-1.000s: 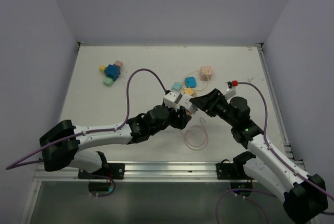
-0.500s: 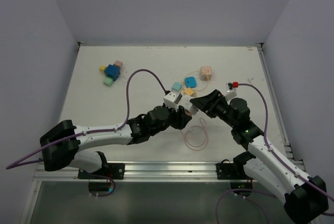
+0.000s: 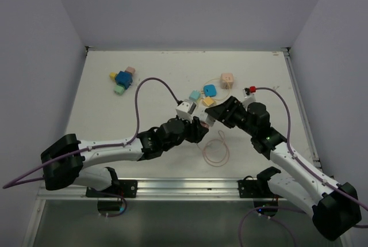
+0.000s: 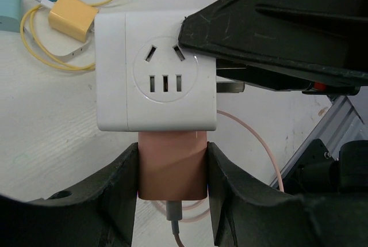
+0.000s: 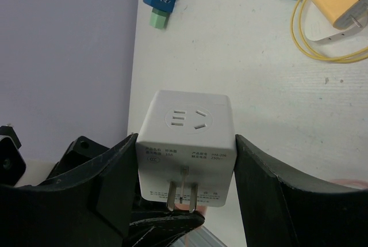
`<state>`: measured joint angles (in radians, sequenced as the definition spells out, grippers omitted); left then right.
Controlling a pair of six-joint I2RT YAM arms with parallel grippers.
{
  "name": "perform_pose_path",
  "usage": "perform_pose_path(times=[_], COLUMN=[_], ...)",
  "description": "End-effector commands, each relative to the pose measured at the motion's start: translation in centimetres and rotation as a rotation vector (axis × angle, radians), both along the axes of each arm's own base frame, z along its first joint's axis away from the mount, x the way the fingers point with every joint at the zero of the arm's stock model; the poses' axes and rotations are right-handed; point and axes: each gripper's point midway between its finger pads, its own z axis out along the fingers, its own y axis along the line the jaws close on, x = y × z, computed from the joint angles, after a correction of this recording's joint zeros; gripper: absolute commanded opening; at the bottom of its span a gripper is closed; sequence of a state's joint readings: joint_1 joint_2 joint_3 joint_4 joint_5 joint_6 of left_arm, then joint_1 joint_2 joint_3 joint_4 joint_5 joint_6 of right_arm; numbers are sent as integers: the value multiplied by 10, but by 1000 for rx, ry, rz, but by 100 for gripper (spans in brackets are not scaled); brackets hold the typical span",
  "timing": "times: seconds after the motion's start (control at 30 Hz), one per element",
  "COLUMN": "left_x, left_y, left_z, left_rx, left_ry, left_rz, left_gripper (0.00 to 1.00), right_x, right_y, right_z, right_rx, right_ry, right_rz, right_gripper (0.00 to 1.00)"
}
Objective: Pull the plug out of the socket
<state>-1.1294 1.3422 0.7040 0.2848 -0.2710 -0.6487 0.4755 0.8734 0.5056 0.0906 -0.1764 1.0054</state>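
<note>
Left gripper point(image 4: 172, 163) was clamped on the pink plug point(image 4: 172, 178), one finger down each side. The plug was fully seated in the white cube socket point(image 4: 155, 80), sticking straight out of the face toward the left arm, with its cable point(image 4: 174, 227) trailing off the back end. From the socket's other side, the right gripper point(image 5: 187, 163) was squeezing the cube itself. So I figured the pull had to go straight back along the plug's length. The label print on the socket was too tiny to read.
</note>
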Motion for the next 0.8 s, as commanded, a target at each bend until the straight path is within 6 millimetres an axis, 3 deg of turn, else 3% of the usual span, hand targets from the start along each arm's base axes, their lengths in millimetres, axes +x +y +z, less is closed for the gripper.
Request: perform_pose_path(times=[0.0,0.3,0.5,0.63,0.7,0.73,0.77], left_x=[-59,-69,-62,-39,-18,3,13], left_y=[7,17,34,56,69,78,88], left_z=[-27,-30,-23,-7,3,15,13], left_rx=[89,85,112,167,194,178,193], left_ry=[112,174,175,116,99,93,94], left_rz=[-175,-172,-89,40,97,149,174], left_gripper=[0,0,0,0,0,0,0], right_x=[68,89,94,84,79,73,69], right_y=[-52,-66,-76,-89,-93,-97,-99], right_z=[74,81,86,85,87,87,88], right_rx=[-20,-30,-60,-119,-146,-181,-192], right_ry=[-268,-305,-328,-334,-341,-344,-350], right_rz=[-344,-434,-458,-454,-452,-447,-448], right_gripper=[0,0,0,0,0,0,0])
